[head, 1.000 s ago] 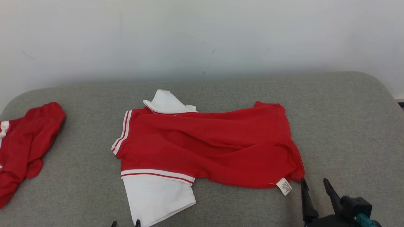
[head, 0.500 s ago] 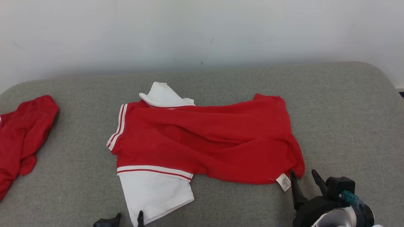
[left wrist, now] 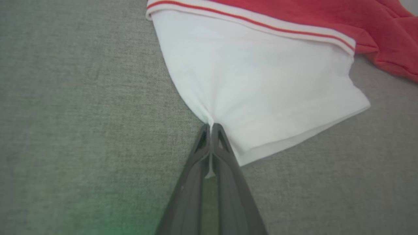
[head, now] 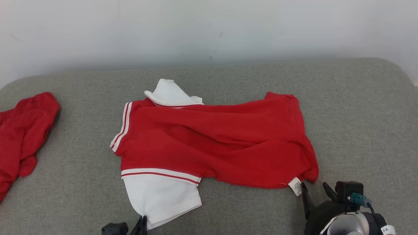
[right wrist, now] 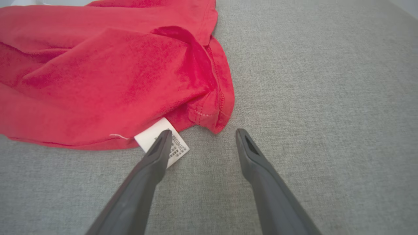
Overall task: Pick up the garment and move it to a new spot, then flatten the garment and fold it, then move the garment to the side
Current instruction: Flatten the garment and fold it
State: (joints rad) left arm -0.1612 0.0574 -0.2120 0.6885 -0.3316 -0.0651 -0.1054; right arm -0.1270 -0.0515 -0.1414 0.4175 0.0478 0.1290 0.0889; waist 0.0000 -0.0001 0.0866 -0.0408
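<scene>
Now | shirt (head: 212, 140) lies lengthwise, parallel to cushion's (head: 359, 114) front edge | left gripper (left wrist: 211, 127) clamps white sleeve (left wrist: 261, 81) corner | right gripper (right wrist: 203, 131), jaws apart, faces red hem corner (right wrist: 218, 124) just ahead

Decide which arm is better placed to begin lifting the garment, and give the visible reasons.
Left. The left gripper is shut on a corner of the white sleeve of the garment. The right gripper is open beside the care label, holding nothing.
</scene>
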